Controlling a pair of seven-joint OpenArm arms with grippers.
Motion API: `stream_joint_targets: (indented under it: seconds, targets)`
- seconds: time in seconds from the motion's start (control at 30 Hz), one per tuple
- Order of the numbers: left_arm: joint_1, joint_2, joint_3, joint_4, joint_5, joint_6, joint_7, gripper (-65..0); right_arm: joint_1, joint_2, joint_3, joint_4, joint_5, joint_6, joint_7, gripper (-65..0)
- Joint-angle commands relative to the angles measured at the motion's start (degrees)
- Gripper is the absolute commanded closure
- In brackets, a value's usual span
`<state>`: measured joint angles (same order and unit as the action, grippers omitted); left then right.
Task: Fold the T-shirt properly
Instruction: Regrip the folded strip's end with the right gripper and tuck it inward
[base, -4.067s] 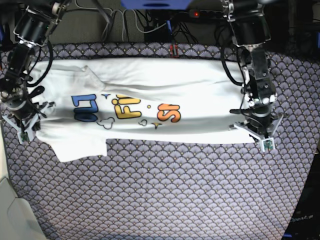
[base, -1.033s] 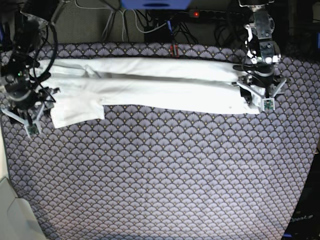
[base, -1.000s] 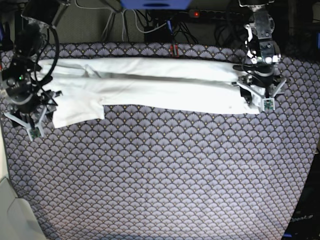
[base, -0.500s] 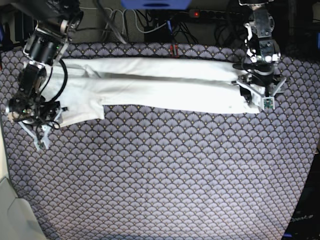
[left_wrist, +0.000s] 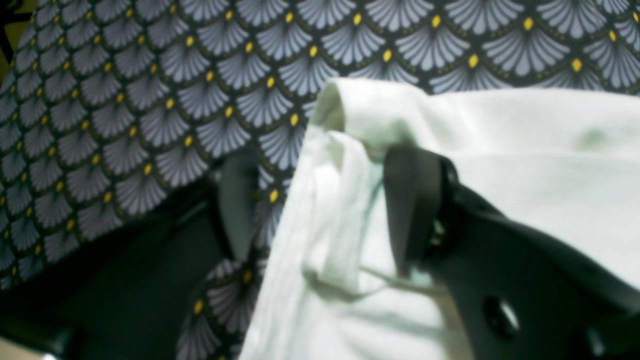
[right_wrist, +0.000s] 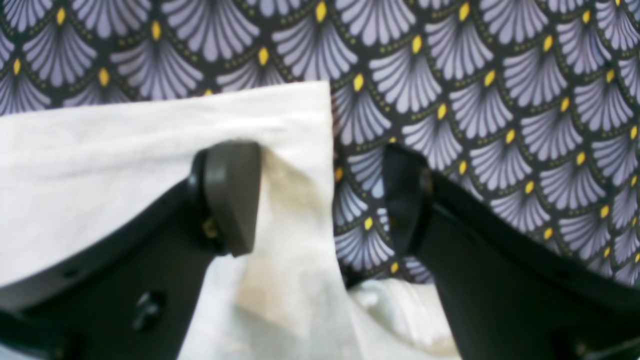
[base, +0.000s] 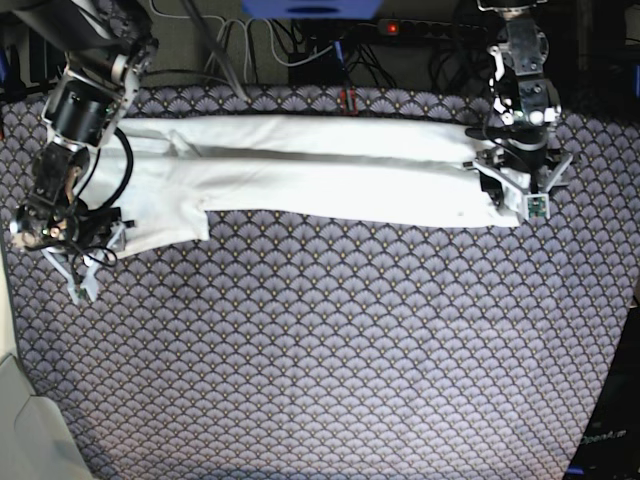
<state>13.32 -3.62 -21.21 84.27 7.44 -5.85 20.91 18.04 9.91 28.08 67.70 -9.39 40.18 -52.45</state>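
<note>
T-shirt (base: 300, 175) lies as a long white band (print hidden) across the bench (base: 330, 360). Left tool (left_wrist: 325, 200) and right tool (right_wrist: 320, 200) spread, each straddling an end corner, apparently positioned for the next fold.

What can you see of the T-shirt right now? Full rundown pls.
The T-shirt is plain white soft cloth, no print showing, folded into a long band across the far part of the patterned tablecloth, creased lengthwise. A sleeve flap hangs lower at the base view's left end. The left end effector stands open astride its bunched corner at that view's right end; the right end effector stands open over the sleeve corner, one finger above cloth. Neither grips it.
</note>
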Motion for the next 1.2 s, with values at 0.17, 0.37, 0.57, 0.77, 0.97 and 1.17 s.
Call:
stream_joint_targets:
  seconds: [0.17,0.37,0.57,0.77,0.97,1.17]
  targets:
    - [0.61,0.23,0.07,-0.09,1.04,-0.7,3.4,-39.4,0.55,0.42,0.01,0.74,-0.06,-0.18,0.53,-21.0]
    - [0.61,0.32,0.07,-0.09,1.04,-0.61,3.4,-39.4,-0.24,0.59,-0.25,0.91,-0.06,-0.18,0.53,0.0]
    - [0.61,0.41,0.07,-0.09,1.04,-0.61,3.4,-39.4,-2.35,0.51,0.01,9.0,0.02,-0.18,0.53,0.0]
    - [0.61,0.32,0.07,-0.09,1.04,-0.7,3.4,-39.4,-7.27,-1.16,0.01,21.48,0.02,-0.18,0.18,0.0]
    - [0.61,0.06,0.07,-0.27,0.95,-0.79,3.4,-39.4,-14.83,-2.31,0.1,30.63,0.02,-0.18,0.09,0.0]
    - [0.61,-0.03,0.07,-0.27,0.95,-0.79,3.4,-39.4,-23.27,-3.19,0.19,38.89,0.02,-0.18,0.36,0.0]
